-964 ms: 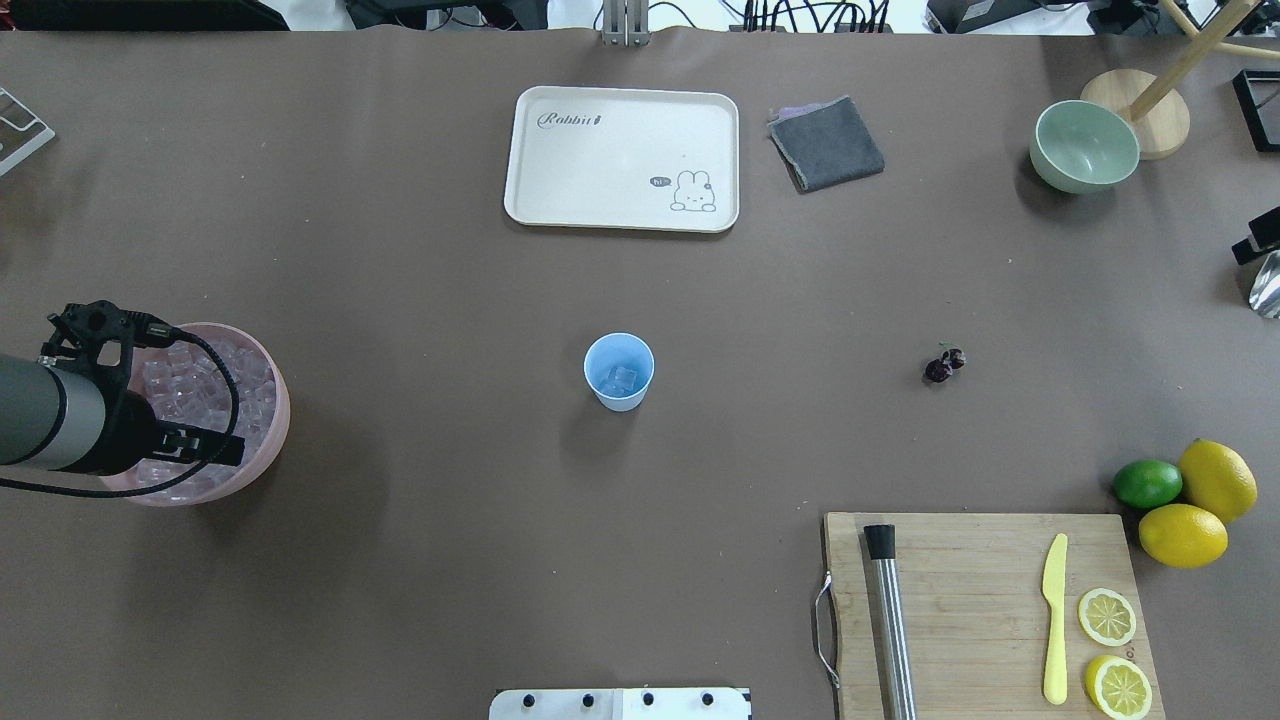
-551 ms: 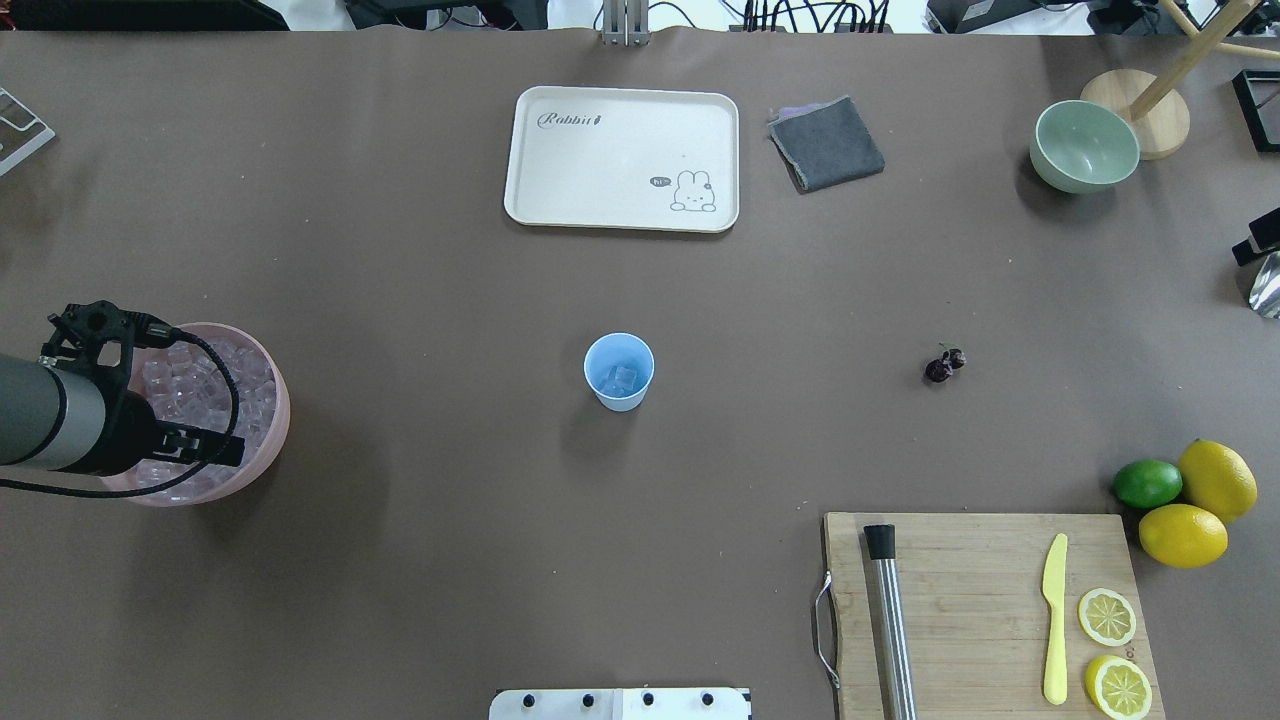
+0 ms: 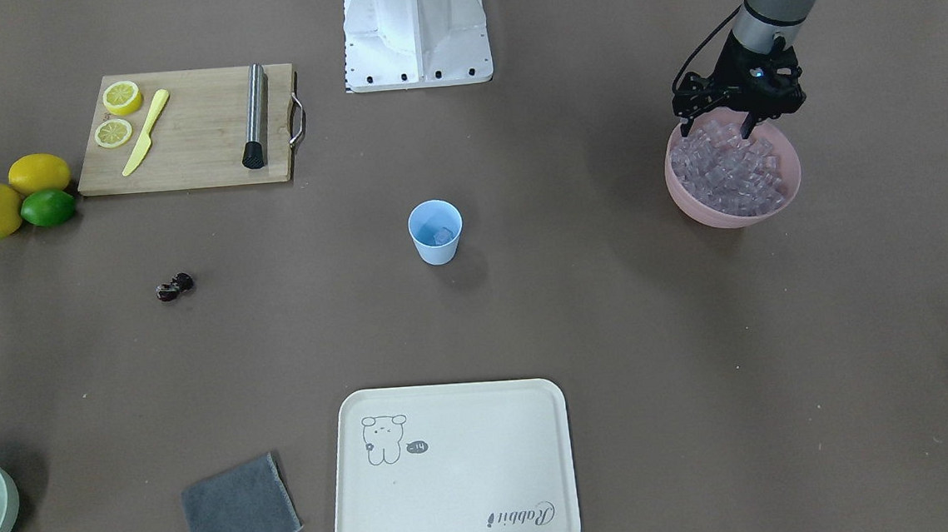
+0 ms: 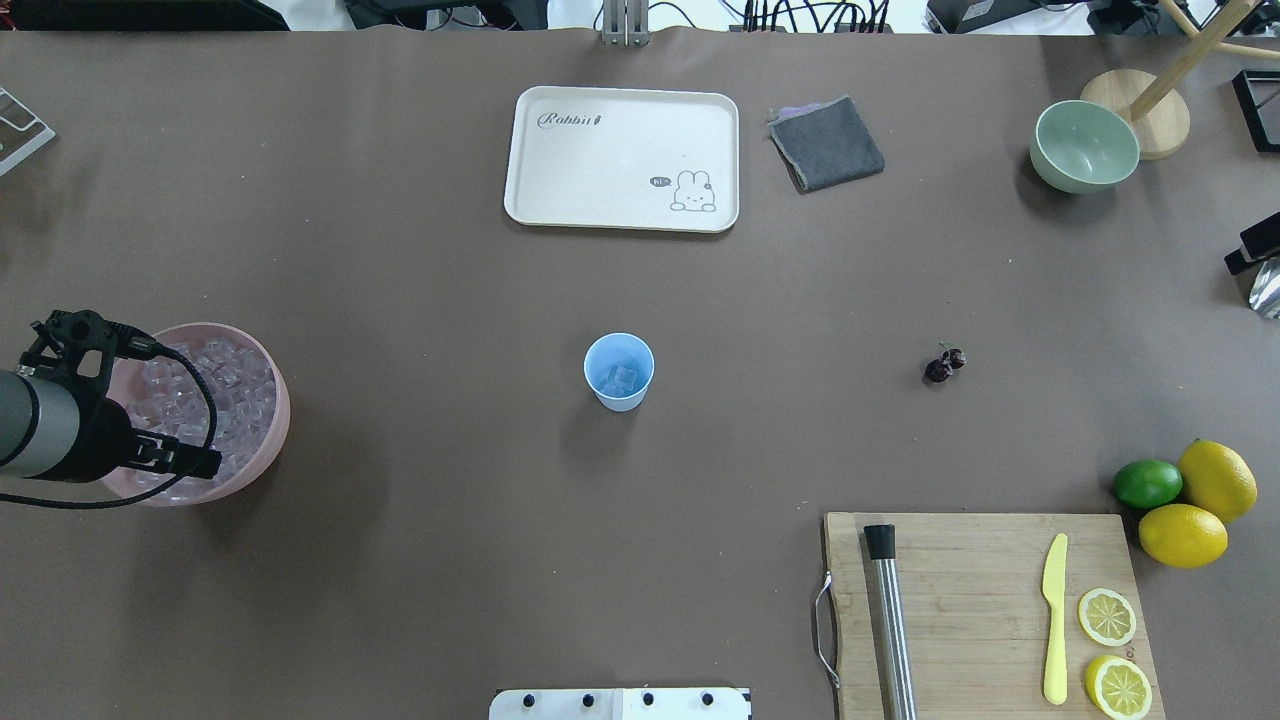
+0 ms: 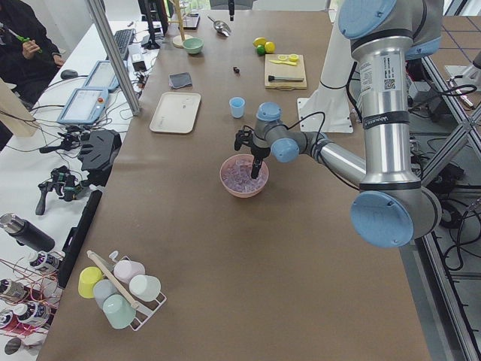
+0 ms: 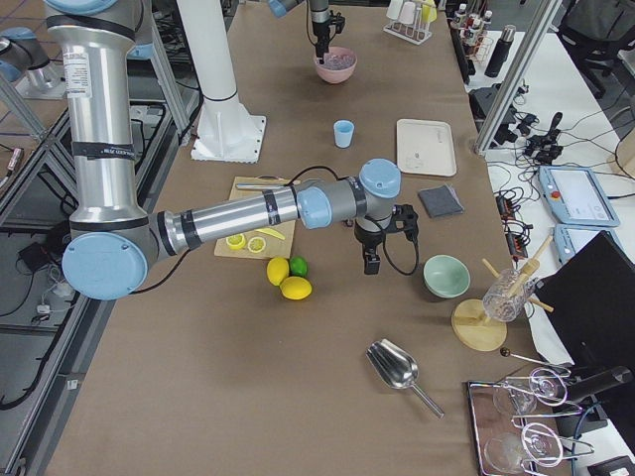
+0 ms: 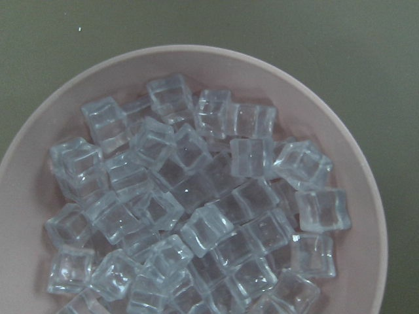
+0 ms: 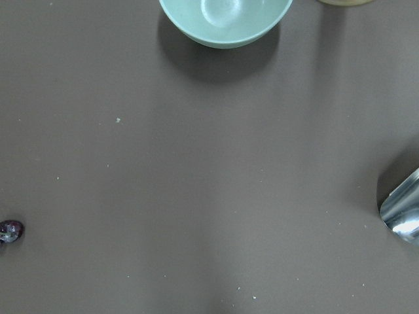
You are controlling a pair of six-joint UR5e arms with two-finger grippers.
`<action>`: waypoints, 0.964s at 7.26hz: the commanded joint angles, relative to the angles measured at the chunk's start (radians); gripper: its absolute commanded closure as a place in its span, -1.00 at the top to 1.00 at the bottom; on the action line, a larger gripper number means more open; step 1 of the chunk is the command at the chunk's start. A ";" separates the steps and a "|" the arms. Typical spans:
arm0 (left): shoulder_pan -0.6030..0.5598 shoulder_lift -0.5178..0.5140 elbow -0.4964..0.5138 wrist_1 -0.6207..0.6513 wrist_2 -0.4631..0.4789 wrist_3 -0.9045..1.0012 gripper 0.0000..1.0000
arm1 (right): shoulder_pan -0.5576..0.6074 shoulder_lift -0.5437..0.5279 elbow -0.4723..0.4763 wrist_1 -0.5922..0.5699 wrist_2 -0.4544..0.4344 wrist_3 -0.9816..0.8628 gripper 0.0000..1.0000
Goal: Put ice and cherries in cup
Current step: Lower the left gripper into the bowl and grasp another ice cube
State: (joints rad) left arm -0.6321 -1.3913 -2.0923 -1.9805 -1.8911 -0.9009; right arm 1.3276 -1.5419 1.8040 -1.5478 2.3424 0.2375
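Left claw (image 3: 718,124), jaws spread, poised over ice (image 3: 730,169) in pink bowl (image 3: 793,181), upper right; best lowered astride one top cube. Cup (image 3: 436,234) centre, cherries (image 3: 174,287) left on desk (image 3: 610,306); right claw (image 6: 370,262): open

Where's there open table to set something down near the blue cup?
Bare table all round the cup: wide between it and the pink bowl, between it and the cherries, and toward the tray. Crowded: the cutting board corner with lemons and lime.
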 commanded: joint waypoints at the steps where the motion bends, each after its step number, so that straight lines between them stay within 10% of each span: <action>1: 0.000 0.008 0.044 -0.065 0.000 0.011 0.93 | -0.001 0.000 0.002 0.002 0.000 0.000 1.00; 7: 0.009 0.024 0.049 -0.089 -0.039 0.010 0.93 | -0.001 0.000 0.008 0.000 0.000 0.000 1.00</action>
State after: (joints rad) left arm -0.6240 -1.3764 -2.0379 -2.0693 -1.9231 -0.8912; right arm 1.3269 -1.5417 1.8109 -1.5476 2.3424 0.2378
